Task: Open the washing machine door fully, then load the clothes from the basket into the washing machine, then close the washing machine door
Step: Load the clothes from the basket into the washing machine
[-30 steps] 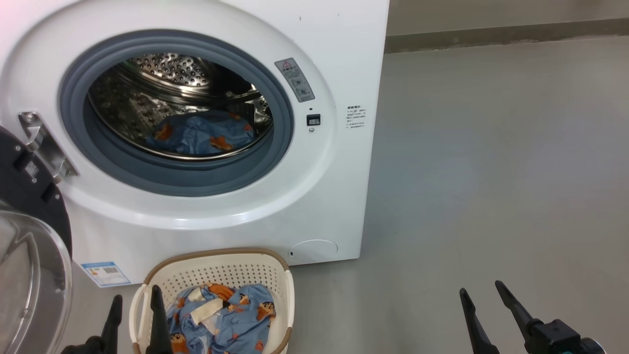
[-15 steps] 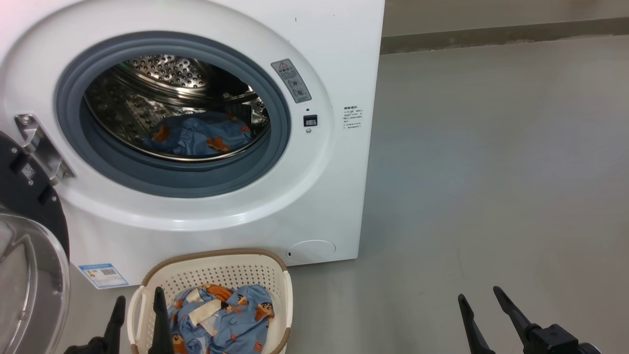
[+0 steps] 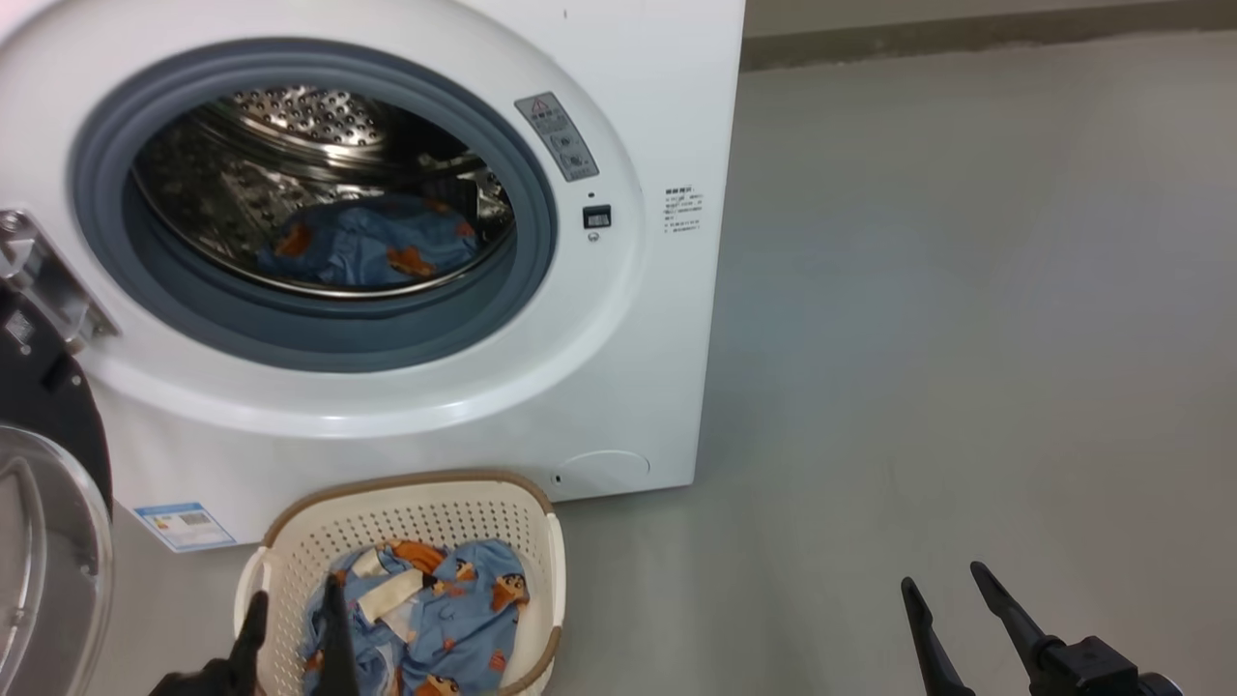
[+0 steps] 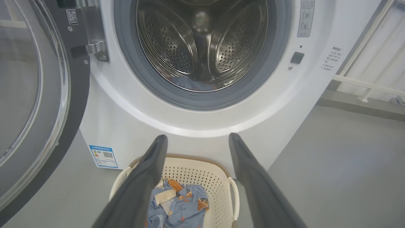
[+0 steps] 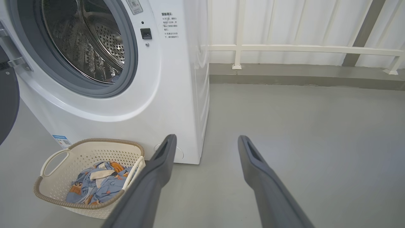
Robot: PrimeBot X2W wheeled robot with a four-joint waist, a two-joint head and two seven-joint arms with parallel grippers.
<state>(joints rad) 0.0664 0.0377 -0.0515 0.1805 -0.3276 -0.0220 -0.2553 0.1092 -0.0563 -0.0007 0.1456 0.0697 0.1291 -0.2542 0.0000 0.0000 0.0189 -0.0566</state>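
Note:
The washing machine (image 3: 628, 367) stands with its door (image 3: 48, 416) swung wide open to the left, black rim and glass bowl at the view's edge. A light blue piece of the clothes (image 3: 367, 242) lies in the steel drum. The cream basket (image 3: 406, 480) sits on the floor in front of the machine, with more clothes (image 3: 454, 599) in it. My left gripper (image 3: 295, 590) is open, its fingers over the basket's left part, holding nothing. In the left wrist view the left gripper (image 4: 197, 136) frames the basket (image 4: 196, 157). My right gripper (image 3: 942, 577) hangs open over bare floor, well right of the basket.
Grey floor (image 3: 966, 290) spreads to the right of the machine. A white railing (image 5: 300, 49) on a low kerb runs behind it. The open door (image 4: 76, 104) takes up the space left of the basket. A blue label (image 3: 184, 524) and round flap (image 3: 604, 464) mark the machine's lower front.
The head camera has shifted, so the whole scene slid left and up. My left gripper has moved right relative to the basket, from its left handle to over its inside. Both grippers stay open.

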